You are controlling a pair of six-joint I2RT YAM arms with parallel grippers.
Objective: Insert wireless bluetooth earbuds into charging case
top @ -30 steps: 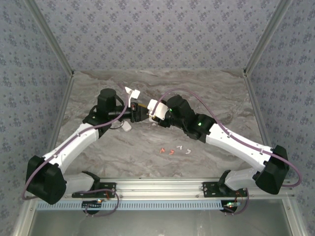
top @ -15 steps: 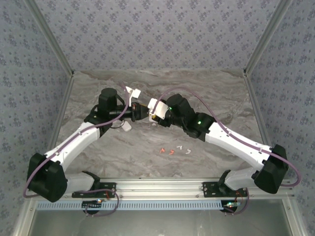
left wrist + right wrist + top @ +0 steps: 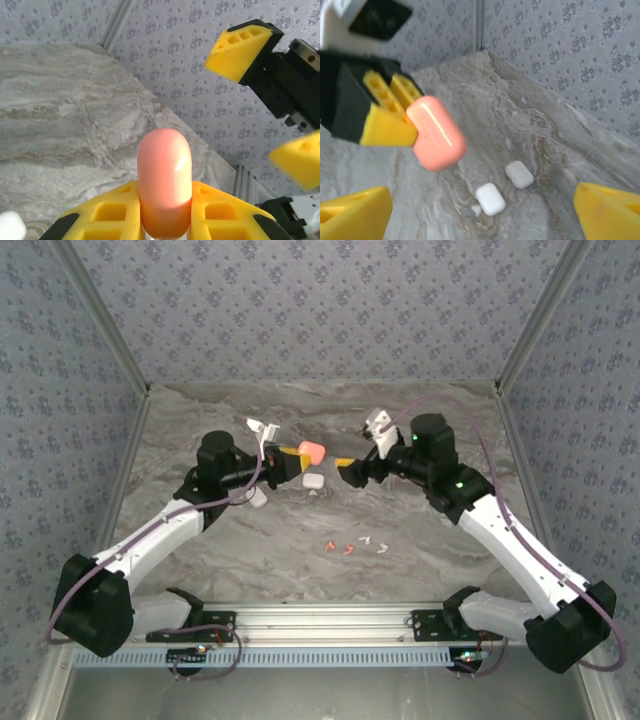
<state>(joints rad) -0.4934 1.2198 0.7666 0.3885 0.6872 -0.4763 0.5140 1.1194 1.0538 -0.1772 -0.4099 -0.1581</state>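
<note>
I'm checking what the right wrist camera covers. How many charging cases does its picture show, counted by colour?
Pink case: 1
White cases: 2
Total: 3

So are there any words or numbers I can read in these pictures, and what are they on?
None: no words, numbers or brand marks can be read anywhere.
The pink case is plain and shiny, with no label.
The white cases on the table are plain too.
The wall has only a little flower pattern, no letters.
</note>
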